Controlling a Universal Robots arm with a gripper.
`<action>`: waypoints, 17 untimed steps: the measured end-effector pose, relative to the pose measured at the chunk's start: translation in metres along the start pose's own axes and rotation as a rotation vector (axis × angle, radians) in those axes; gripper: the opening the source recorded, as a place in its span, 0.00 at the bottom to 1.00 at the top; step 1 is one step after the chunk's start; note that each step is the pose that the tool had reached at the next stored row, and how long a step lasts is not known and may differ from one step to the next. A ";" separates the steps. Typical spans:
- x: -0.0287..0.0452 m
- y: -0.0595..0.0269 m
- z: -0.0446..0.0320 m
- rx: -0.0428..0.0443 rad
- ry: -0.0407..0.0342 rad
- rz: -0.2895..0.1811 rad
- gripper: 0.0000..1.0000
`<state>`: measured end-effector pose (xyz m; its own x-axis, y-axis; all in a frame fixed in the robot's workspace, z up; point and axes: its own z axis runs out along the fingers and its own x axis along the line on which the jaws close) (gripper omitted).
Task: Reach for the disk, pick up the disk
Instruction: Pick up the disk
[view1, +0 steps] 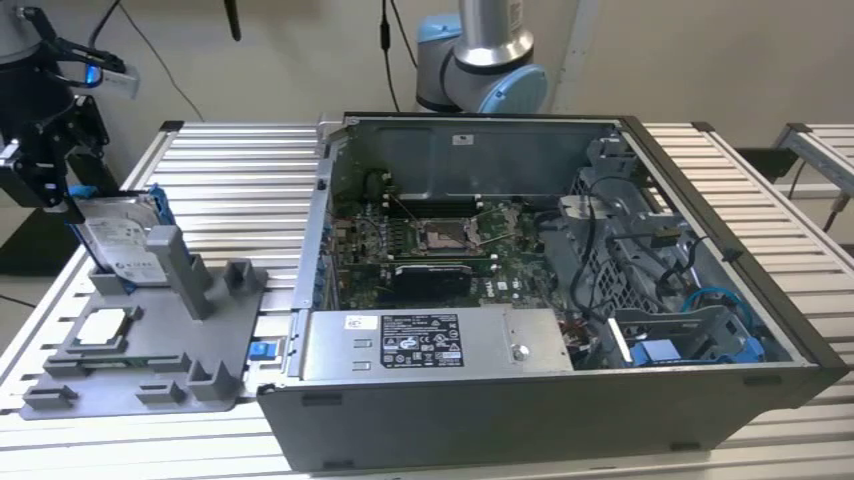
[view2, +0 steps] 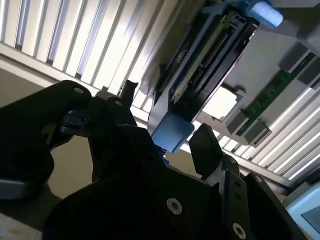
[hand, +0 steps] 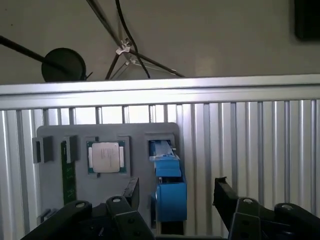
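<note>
My gripper (hand: 176, 196) hangs with its fingers spread apart, one on each side of the disk (hand: 169, 172), not clamped. The disk stands on edge in the grey holder (view1: 214, 332), beside the open computer case (view1: 534, 420).

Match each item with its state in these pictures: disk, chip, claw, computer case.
Items:
1. disk
2. chip
3. claw
4. computer case

States:
A. open, astride the blue bracket
B. lying flat in a grey tray recess
C. standing on edge
D. lid off, motherboard showing

Pairs: 1-C, 2-B, 3-A, 4-D
</note>
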<state>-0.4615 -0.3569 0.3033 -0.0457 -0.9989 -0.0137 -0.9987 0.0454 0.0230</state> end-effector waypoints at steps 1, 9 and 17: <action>0.0004 0.0004 0.0016 0.0008 -0.0005 -0.003 1.00; 0.0019 0.0001 0.0118 0.0202 -0.0058 -0.008 1.00; 0.0026 0.0041 0.0245 0.0246 -0.0150 -0.008 1.00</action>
<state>-0.4663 -0.3590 0.2789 -0.0379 -0.9989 -0.0288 -0.9993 0.0380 -0.0018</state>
